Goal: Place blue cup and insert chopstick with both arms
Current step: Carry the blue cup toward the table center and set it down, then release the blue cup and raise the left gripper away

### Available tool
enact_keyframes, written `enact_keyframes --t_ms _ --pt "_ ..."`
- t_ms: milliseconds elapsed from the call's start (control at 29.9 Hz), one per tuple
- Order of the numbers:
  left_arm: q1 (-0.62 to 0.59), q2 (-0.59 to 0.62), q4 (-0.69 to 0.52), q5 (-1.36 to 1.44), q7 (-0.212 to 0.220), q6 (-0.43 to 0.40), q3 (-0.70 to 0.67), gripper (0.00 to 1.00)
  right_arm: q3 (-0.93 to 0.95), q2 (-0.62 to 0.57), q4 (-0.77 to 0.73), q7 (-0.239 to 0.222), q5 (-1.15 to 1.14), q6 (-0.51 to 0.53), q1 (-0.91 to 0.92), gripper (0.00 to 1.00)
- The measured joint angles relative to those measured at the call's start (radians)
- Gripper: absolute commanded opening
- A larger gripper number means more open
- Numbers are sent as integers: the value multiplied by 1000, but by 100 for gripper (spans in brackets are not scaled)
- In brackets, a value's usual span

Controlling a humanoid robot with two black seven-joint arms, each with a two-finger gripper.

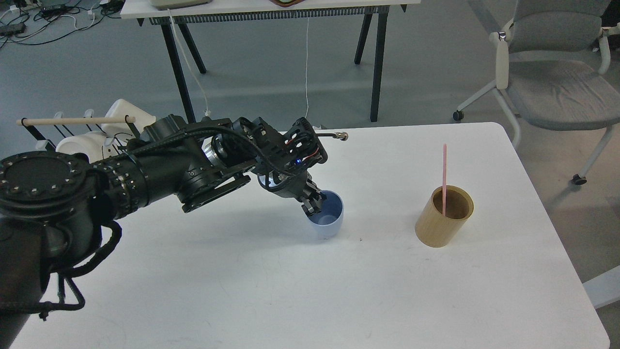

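The pale blue cup stands upright on the white table near its middle, mouth up. My left gripper reaches in from the left and is shut on the cup's left rim, one finger inside. The pink chopstick stands upright in a tan wooden cylinder cup to the right of the blue cup. My right arm and gripper are out of view.
A rack with a beige wooden rod and white items stands at the table's back left. A grey office chair stands past the right edge. A dark-legged table stands behind.
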Motion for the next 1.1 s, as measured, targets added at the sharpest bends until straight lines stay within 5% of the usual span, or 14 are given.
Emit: enact_keyframes --t_ms 468,602,702,836,1103 --pt "6 13 0 -13 0 0 -6 21 -9 0 5 0 -1 0 -7 99" --pt "8 18 0 -20 0 0 -14 45 -25 0 8 0 -20 0 -10 99" --pt "8 22 5 -76 0 0 -31 80 -57 0 25 0 -66 0 -10 99" --pt "9 25 59 -270 0 0 -63 95 -77 1 50 0 -240 0 16 99" --pt "26 140 123 -815 1 0 -121 99 -82 12 262 0 -750 0 92 97"
